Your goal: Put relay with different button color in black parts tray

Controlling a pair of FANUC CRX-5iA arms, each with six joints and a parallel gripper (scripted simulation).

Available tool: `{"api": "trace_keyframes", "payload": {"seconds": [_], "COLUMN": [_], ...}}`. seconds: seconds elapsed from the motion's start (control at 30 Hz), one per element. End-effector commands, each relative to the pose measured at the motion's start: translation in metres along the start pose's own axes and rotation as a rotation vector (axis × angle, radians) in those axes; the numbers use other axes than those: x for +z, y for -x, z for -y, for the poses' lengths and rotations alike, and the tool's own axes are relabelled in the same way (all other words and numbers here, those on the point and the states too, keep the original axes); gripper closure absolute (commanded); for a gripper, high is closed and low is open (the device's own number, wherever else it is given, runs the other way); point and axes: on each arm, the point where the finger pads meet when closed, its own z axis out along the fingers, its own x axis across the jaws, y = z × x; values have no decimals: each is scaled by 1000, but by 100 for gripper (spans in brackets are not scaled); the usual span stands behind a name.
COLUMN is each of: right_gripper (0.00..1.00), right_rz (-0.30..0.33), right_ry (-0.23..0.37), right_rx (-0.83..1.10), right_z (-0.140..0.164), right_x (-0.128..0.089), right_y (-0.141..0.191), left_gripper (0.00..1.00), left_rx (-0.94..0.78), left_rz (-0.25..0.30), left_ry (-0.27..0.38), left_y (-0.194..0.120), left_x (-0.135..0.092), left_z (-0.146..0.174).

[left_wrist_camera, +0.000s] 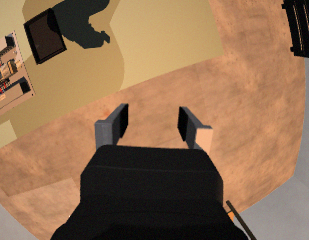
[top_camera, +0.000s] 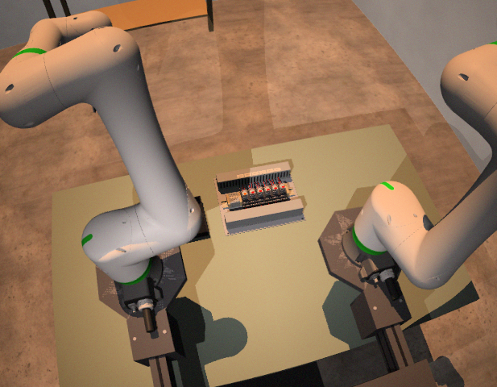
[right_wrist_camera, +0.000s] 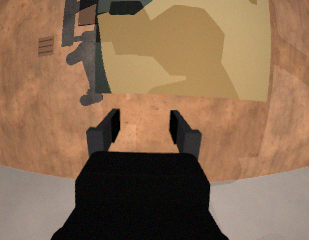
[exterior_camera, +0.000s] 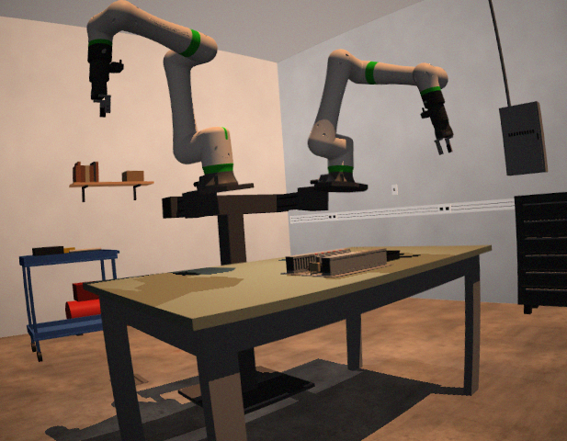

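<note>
The relay panel (top_camera: 221,204) (exterior_camera: 355,263) (left_wrist_camera: 21,62) lies on the table and looks flat. Six relays stand in its row; the left-end relay (top_camera: 244,193) in the top view has an orange button, the others red. None visibly stands out or leans, but they are small. The black parts tray (top_camera: 205,220) (exterior_camera: 392,254) (left_wrist_camera: 44,37) lies beside the panel, part-hidden by the left arm in the top view; its floor looks bare in the left wrist view. My left gripper (exterior_camera: 444,150) (left_wrist_camera: 153,115) is open and empty, high and away from both. My right gripper (exterior_camera: 104,110) (right_wrist_camera: 144,119) is open and empty, far from the panel.
Two long wire ducts (top_camera: 265,212) flank the relay row, with a tan block (top_camera: 234,198) at its orange-button end. The table (top_camera: 261,283) (exterior_camera: 178,294) (right_wrist_camera: 234,30) carries the panel and tray. A black drawer cabinet (exterior_camera: 544,251) (left_wrist_camera: 301,30) stands beyond the table.
</note>
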Motion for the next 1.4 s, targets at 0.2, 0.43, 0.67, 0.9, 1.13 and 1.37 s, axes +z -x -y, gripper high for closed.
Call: {"api": "trace_keyframes", "payload": {"seconds": [0.2, 0.43, 0.67, 0.9, 1.13, 1.37], "right_gripper": [0, 0, 0, 0, 0, 0], "right_rz": [0, 0, 0, 0, 0, 0], "right_ry": [2, 2, 2, 2, 2, 2], "right_rx": [0, 0, 0, 0, 0, 0], "right_z": [0, 0, 0, 0, 0, 0], "right_x": [-1, -1, -1, -1, -1, -1], "right_y": [0, 0, 0, 0, 0, 0], "left_gripper": [2, 2, 2, 2, 2, 2], "left_rx": [-239, -314, -379, -407, -418, -419], "left_rz": [135, 189, 241, 265, 274, 275], "left_ry": [-65, -83, -100, -108, -110, -111], "left_y": [-2, 1, 6, 9, 10, 10], "left_x": [-89, -125, -160, -177, -183, -184], "left_z": [31, 43, 54, 60, 62, 62]}}
